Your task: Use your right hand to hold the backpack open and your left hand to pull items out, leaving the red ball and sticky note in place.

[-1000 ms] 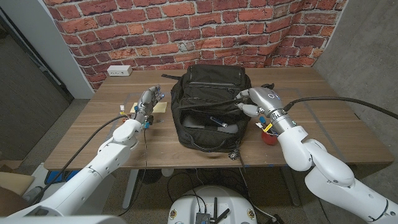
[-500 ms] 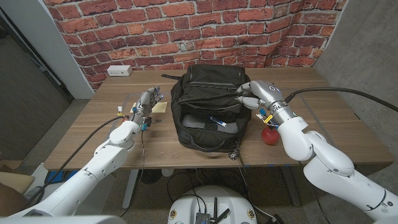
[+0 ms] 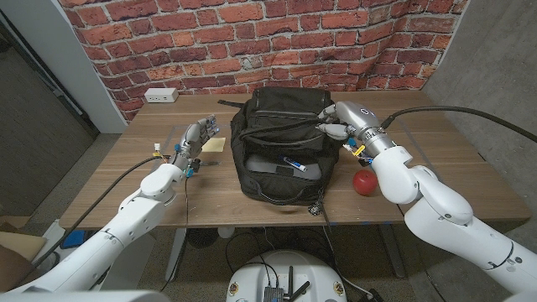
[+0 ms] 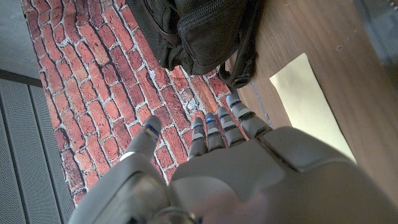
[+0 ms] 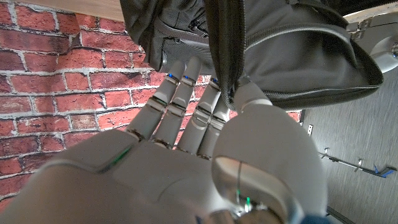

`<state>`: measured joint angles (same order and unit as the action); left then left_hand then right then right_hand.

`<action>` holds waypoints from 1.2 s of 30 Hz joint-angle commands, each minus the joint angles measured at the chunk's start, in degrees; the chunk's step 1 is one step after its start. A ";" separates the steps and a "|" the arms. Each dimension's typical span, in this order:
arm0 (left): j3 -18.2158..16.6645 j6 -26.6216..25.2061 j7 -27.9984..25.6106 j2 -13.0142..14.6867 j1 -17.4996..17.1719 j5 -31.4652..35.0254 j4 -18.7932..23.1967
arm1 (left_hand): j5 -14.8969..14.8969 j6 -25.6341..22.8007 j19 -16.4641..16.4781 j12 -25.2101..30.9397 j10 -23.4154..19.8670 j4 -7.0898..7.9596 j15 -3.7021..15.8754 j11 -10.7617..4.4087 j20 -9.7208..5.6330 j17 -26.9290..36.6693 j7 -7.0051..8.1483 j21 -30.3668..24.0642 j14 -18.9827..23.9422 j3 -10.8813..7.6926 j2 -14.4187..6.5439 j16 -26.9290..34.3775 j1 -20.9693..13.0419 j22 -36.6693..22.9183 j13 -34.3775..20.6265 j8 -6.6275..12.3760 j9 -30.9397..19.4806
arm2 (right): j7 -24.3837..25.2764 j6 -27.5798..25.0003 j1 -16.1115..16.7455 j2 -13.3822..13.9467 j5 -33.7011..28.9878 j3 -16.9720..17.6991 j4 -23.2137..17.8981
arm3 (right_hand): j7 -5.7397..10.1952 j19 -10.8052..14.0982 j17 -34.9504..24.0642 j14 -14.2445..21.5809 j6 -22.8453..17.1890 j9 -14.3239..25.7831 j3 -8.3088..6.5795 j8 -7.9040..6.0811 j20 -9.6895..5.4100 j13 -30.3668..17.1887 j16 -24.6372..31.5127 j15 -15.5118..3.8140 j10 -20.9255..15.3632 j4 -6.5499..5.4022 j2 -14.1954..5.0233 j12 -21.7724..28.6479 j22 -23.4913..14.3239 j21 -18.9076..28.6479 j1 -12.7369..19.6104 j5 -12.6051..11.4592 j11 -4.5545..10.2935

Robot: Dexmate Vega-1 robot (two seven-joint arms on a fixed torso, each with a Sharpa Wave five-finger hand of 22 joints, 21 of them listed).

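A black backpack (image 3: 281, 138) stands mid-table with its front pocket gaping; a grey item (image 3: 309, 171) and a small blue-and-white item (image 3: 293, 164) lie inside. My right hand (image 3: 340, 126) grips the pocket's upper zipper edge at the bag's right side. In the right wrist view its fingers (image 5: 186, 112) and thumb pinch that zipper edge (image 5: 227, 56). The red ball (image 3: 363, 180) lies on the table right of the bag. My left hand (image 3: 195, 138) hovers with fingers apart and holds nothing, left of the bag beside the yellow sticky note (image 3: 216, 144) (image 4: 305, 99).
A white power strip (image 3: 159, 95) lies at the table's back left near the brick wall. Bare wooden table (image 3: 126, 180) stretches left of the bag and also right of the ball. The bag's strap and buckle (image 3: 317, 205) hang toward the front edge.
My right hand has moved back and up with the zipper edge, widening the pocket mouth and uncovering the red ball. The left hand has barely shifted.
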<state>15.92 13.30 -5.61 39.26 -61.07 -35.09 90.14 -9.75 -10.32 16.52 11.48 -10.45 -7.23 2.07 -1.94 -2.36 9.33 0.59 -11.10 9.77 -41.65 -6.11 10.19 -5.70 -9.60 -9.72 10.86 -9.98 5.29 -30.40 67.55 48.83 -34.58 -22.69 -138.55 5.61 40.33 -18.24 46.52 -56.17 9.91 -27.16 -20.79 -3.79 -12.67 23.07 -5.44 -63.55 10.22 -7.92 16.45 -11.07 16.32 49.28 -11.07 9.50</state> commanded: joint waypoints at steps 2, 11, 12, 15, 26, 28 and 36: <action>-1.62 1.59 0.38 1.68 -2.54 0.14 1.33 | -0.13 -0.96 0.62 0.25 -0.68 -0.52 0.19 -0.07 -1.94 0.04 0.17 -0.26 0.81 -0.15 -2.33 0.22 -0.66 -0.19 -0.33 0.44 -0.16 | -1.85 -4.19 -3.83 -0.65 3.11 -1.42 -1.20 | 1.19 0.66 -0.23 0.65 -1.78 0.88 -0.44 -0.17 -7.92 -0.26 -0.04 -8.25 -0.37 0.00 -0.99 0.07 -0.18 0.34 1.91 -0.27 -0.27; -2.28 1.86 1.36 3.47 -3.53 0.88 1.68 | -0.16 -1.79 0.94 0.23 -1.10 -0.97 0.27 -0.04 -2.07 0.05 0.32 -0.30 1.02 -0.22 -2.39 0.14 -1.16 -0.20 -0.34 0.54 -0.18 | -2.95 -9.30 -7.14 -1.49 6.02 -2.10 -2.14 | 0.99 0.74 -0.33 0.80 -1.93 0.92 -0.35 -0.04 -7.92 -0.41 -0.13 -8.16 -0.62 -0.09 -0.95 0.10 -0.21 0.48 2.17 -0.31 -0.56; -2.30 1.96 1.68 3.62 -3.55 0.89 1.58 | -0.16 -1.80 0.96 0.22 -1.12 -1.01 0.24 -0.10 -2.05 0.05 0.35 -0.30 1.04 -0.23 -2.39 0.14 -1.19 -0.20 -0.34 0.52 -0.18 | -2.88 -9.66 -7.47 -1.54 6.45 -2.12 -2.14 | 1.00 0.74 -0.35 0.83 -1.93 0.92 -0.35 -0.02 -7.92 -0.44 -0.13 -8.19 -0.66 -0.09 -0.97 0.11 -0.21 0.50 2.22 -0.32 -0.58; -2.28 2.26 2.27 3.98 -3.56 1.17 1.38 | -0.18 -2.10 1.01 0.16 -1.11 -1.16 0.29 -0.13 -2.05 0.05 0.53 -0.29 1.05 -0.24 -2.38 0.10 -1.37 -0.19 -0.33 0.57 -0.18 | -2.38 -10.82 -8.50 -1.83 7.53 -2.36 -2.08 | 0.75 0.75 -0.40 0.93 -2.06 0.93 -0.33 0.00 -7.92 -0.50 -0.13 -8.20 -0.67 -0.07 -0.96 0.10 -0.22 0.54 2.37 -0.34 -0.59; -1.38 2.86 5.63 4.95 -3.07 1.34 0.77 | -0.47 -3.85 1.60 0.24 -2.24 -2.39 0.90 -0.66 -2.23 0.05 1.24 -0.28 1.90 -0.52 -2.17 0.17 -2.88 -0.11 -0.31 0.73 -0.15 | -0.41 -12.55 -12.27 -1.31 10.68 -3.83 -1.11 | 0.36 1.03 -0.54 1.24 -2.52 0.98 -0.32 0.10 -7.87 -0.75 -0.20 -8.24 -1.15 -0.01 -0.98 0.24 -0.25 0.81 2.95 -0.48 -0.62; -1.24 3.05 6.02 5.20 -3.09 1.58 0.82 | -0.52 -4.02 1.72 0.21 -2.29 -2.56 1.02 -0.72 -2.30 0.05 1.27 -0.29 1.92 -0.57 -2.10 0.13 -3.12 -0.10 -0.31 0.73 -0.14 | -0.19 -13.26 -13.01 -1.52 11.21 -4.22 -0.97 | 0.34 1.06 -0.58 1.32 -2.53 0.98 -0.29 0.13 -7.87 -0.78 -0.18 -8.24 -1.16 -0.01 -0.96 0.24 -0.25 0.84 3.00 -0.49 -0.60; -1.36 3.56 6.23 6.67 -3.93 2.93 2.14 | -0.89 -5.83 2.47 0.23 -3.35 -3.54 1.76 -1.30 -2.70 0.04 1.70 -0.23 2.81 -0.95 -1.46 0.17 -5.26 0.00 -0.31 0.91 -0.11 | 0.41 -15.12 -16.07 -1.94 13.56 -5.65 -0.23 | 0.11 1.35 -0.67 1.62 -2.67 1.00 -0.19 0.30 -7.84 -0.85 -0.23 -8.22 -1.41 -0.05 -0.88 0.24 -0.28 1.09 3.27 -0.59 -0.72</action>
<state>14.35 16.26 -0.60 44.26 -64.32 -33.38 91.16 -10.20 -15.18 18.32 11.48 -12.99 -10.38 2.17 -3.24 -2.28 9.35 2.18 -11.11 11.91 -42.44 -7.61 10.15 -9.92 -9.61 -9.72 11.29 -9.98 4.65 -42.96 55.40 47.28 -23.96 -26.60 -139.65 4.78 40.95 -18.77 47.45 -57.00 9.90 -27.06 -20.39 -4.00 -13.47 22.85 -5.74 -64.36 10.31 -7.77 16.41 -11.05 17.03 50.79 -11.30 8.67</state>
